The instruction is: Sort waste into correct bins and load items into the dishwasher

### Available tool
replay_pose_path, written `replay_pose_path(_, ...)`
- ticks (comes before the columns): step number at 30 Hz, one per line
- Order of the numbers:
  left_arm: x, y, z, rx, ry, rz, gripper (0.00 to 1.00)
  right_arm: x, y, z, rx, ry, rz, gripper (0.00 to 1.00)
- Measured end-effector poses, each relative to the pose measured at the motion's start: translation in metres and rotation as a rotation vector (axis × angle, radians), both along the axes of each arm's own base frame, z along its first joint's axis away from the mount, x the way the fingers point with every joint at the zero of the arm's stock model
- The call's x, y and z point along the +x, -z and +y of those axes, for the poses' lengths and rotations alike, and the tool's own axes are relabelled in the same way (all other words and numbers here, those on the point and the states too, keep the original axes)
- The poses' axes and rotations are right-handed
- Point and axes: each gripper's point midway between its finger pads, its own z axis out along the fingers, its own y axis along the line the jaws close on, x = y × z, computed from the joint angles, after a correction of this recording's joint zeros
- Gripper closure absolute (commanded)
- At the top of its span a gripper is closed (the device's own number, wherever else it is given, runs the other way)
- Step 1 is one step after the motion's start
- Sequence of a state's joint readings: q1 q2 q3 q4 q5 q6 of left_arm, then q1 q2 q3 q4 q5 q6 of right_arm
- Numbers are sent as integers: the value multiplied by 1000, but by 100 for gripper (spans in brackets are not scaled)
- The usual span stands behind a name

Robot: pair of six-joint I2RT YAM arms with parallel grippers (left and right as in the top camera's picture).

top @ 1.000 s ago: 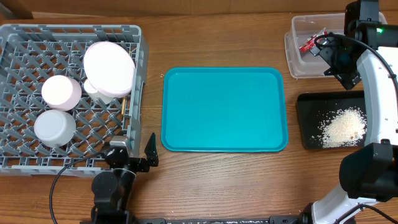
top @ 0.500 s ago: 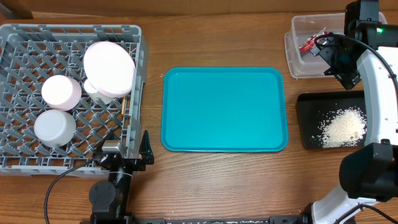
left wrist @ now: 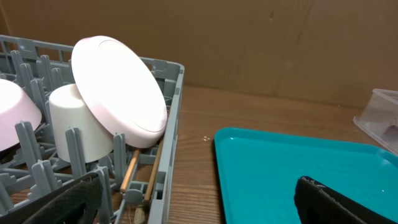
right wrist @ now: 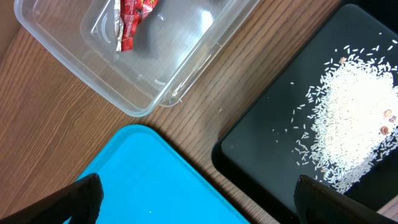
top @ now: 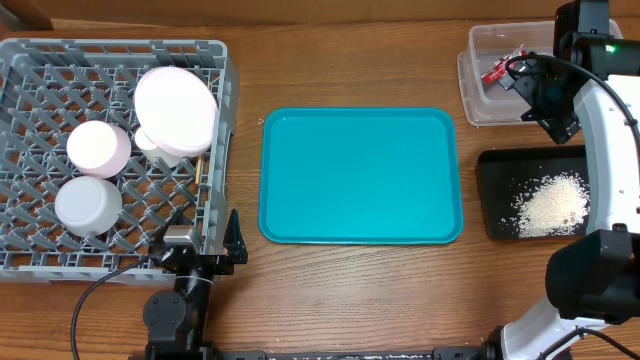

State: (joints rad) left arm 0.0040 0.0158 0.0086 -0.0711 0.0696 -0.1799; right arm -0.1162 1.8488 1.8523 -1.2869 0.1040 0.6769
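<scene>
The grey dishwasher rack [top: 30,60] at the left holds a large white plate [top: 175,108] leaning on edge, a pale bowl [top: 98,148], a white cup [top: 88,205] and wooden chopsticks [top: 203,175] along its right wall. My left gripper [top: 205,245] hangs open at the rack's front right corner with nothing between its fingers [left wrist: 62,202]. At the right, a red wrapper [top: 495,70] lies in the clear tub [top: 480,100] and white rice [top: 550,205] in the black tray [top: 495,200]. My right gripper [top: 548,105] is open and empty above the gap between the two bins.
A teal serving tray [top: 360,175] lies in the middle of the wooden table with nothing on it. The left wrist view looks along the rack wall [left wrist: 171,137] past the plate [left wrist: 118,90] and cup [left wrist: 78,127]. The right arm's white links run down the right edge.
The left gripper shifted a little left toward the rack's corner, then held still. The right arm has not moved.
</scene>
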Motion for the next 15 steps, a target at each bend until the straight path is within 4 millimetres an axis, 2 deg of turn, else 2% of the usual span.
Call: replay_pose_path(15,0,0,0,0,0,0,0,0,0,0,-1,0,0,1)
